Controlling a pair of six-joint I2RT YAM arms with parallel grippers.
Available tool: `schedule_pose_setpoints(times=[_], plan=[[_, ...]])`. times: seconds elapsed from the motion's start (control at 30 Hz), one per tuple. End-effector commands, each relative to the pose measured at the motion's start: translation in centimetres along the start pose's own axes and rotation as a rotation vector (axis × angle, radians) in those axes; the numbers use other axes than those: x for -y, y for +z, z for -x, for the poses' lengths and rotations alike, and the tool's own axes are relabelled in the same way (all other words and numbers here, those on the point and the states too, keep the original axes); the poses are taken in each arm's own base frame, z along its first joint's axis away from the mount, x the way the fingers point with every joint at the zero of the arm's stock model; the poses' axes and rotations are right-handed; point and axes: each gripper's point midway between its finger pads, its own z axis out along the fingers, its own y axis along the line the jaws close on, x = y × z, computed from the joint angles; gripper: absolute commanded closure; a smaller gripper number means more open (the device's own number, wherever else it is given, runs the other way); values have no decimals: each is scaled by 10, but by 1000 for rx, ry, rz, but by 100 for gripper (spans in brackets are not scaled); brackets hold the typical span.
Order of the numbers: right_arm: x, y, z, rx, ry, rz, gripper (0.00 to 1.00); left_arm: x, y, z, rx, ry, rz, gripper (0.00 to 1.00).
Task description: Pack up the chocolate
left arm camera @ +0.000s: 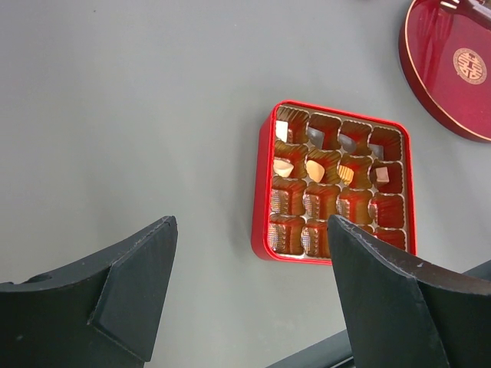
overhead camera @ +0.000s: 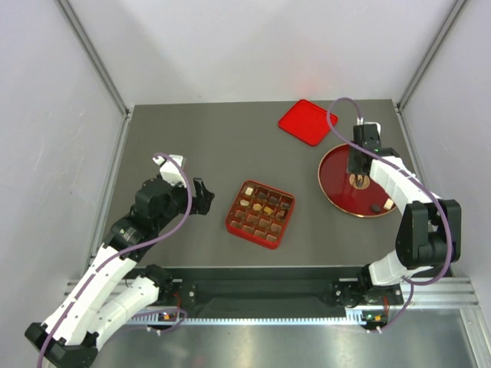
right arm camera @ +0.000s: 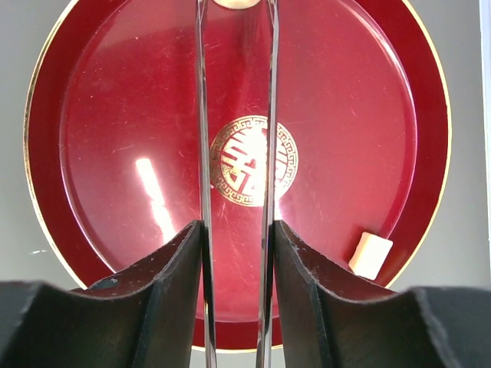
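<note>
The red gridded tray [overhead camera: 261, 228] sits mid-table, with several chocolate pieces [left arm camera: 314, 170] in its upper cells, tan, cream and dark. My left gripper [overhead camera: 203, 198] hovers open to the tray's left with nothing between its fingers [left arm camera: 253, 307]. My right gripper [overhead camera: 357, 165] is over the round red plate [overhead camera: 334, 180], shut on a pair of thin metal tongs [right arm camera: 268, 115]. The tong tips reach a cream piece [right arm camera: 238, 2] at the top edge of the right wrist view. Another cream piece [right arm camera: 370, 255] lies near the plate's rim. A dark piece [overhead camera: 374, 207] also lies on the plate.
The flat red square lid [overhead camera: 307, 121] lies at the back, beyond the plate. The plate has a gold emblem [right arm camera: 253, 161] at its centre. White walls close in the grey table on three sides, and a rail runs along the near edge.
</note>
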Motion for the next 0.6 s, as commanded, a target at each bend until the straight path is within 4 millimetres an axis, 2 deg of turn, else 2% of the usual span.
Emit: schedule_pose_setpoints(times=[0.0, 0.2, 0.37, 0.57], plan=[[4, 2, 12, 45, 34, 2, 61, -1, 2, 1, 5, 10, 5, 16], [-2, -14, 3, 15, 59, 55, 62, 0, 2, 2, 6, 10, 3, 16], [-8, -29, -27, -62, 41, 86, 63, 0, 2, 2, 7, 10, 1, 16], [-12, -63, -47, -54, 39, 137, 63, 1, 1, 2, 8, 9, -6, 16]])
